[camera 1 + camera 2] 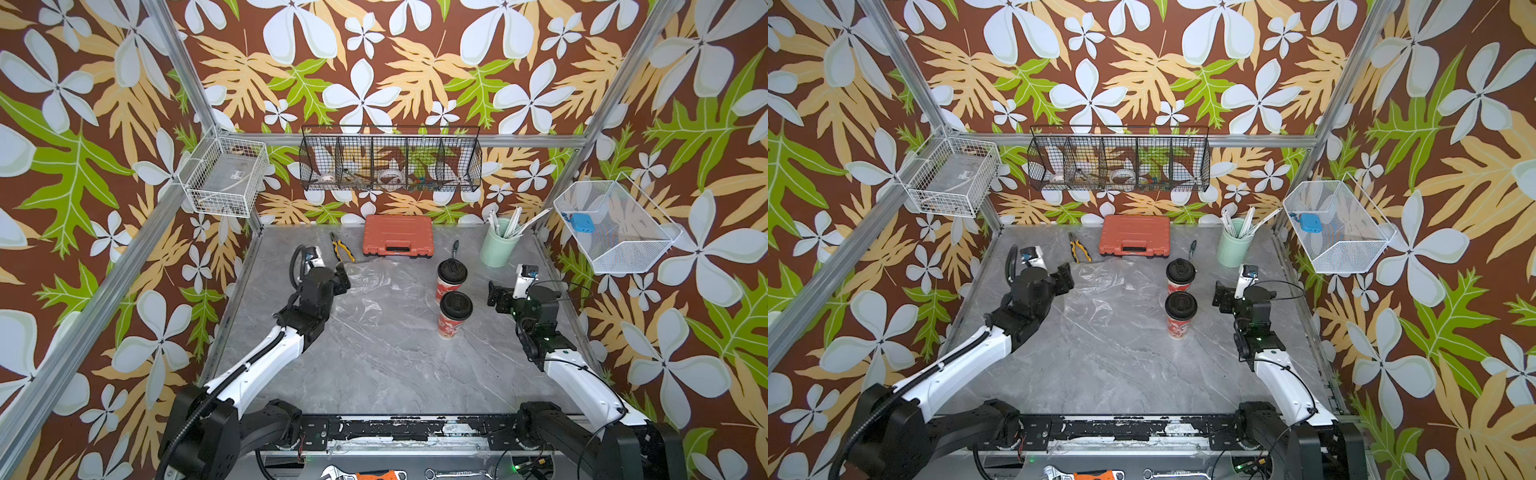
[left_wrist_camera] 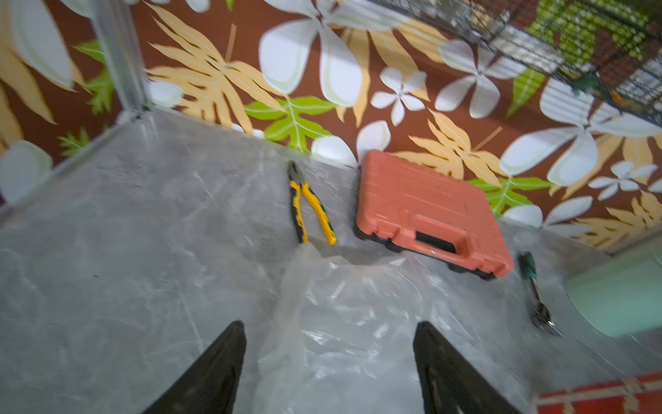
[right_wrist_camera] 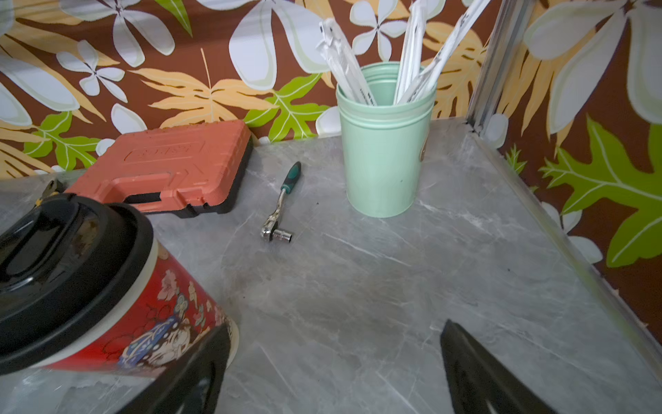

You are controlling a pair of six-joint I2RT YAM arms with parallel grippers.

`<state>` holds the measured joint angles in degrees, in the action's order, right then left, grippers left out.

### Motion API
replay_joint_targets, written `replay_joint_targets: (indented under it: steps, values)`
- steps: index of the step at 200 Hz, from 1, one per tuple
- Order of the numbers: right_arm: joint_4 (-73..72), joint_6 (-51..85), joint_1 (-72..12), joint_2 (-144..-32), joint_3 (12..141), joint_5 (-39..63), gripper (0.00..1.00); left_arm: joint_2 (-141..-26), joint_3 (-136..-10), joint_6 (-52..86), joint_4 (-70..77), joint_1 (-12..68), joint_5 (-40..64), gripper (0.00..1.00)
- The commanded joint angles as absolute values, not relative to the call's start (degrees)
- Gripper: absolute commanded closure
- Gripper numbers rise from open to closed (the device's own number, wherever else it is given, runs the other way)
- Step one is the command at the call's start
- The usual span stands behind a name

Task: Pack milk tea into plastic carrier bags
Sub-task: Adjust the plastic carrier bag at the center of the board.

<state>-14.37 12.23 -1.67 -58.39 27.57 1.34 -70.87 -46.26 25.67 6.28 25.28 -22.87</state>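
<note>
- Near milk tea cup (image 1: 453,318): upright on the surface (image 1: 374,374), about 2 o'clock of centre, lid on, no bag round it.
- Far milk tea cup (image 1: 451,277): just beyond it at 12 o'clock, upright, also unbagged. The near lid hides its base.
- Right fingers (image 3: 480,372): apart, empty, at 3 o'clock of the cups. One sits just beside a cup; can't tell if it touches.
- Left fingers (image 2: 215,369): apart, gripping nothing, over the plastic carrier bags (image 1: 368,286), which lie flat at 9 o'clock of the cups.
- Progress: nothing packed, both cups left to do.
- Unclear: bag count and bag mouths; left wrist view is blurred.
</note>
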Motion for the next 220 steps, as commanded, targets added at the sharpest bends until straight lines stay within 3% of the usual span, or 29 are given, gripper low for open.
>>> replay_joint_targets:
  steps: [1,35,62,111,169,220]
  values:
    - [-9.6,13.9,-1.7,-57.9,28.4,3.7,0.09,-77.5,-54.1,29.5,-4.3,30.2,-20.6,0.24]
    - [-8.8,13.2,-1.7,-57.5,29.0,3.7,0.09,-89.6,-67.1,31.8,-9.1,35.3,-16.6,0.25]
    - [-8.8,13.2,-1.7,-57.1,28.8,4.1,0.09,-99.3,-77.5,33.8,-14.6,37.3,-15.2,0.34]
    - [-9.2,13.1,-1.7,-56.4,28.4,4.3,0.09,-114.5,-90.9,36.9,-22.1,38.7,-11.8,0.35]
    - [-9.8,12.9,-1.7,-56.3,28.0,4.5,0.09,-127.1,-103.6,38.5,-32.5,40.2,-15.9,0.27]
    - [-9.7,12.9,-1.7,-56.1,28.1,4.9,0.09,-130.1,-105.5,39.3,-36.4,40.2,-18.7,0.21]
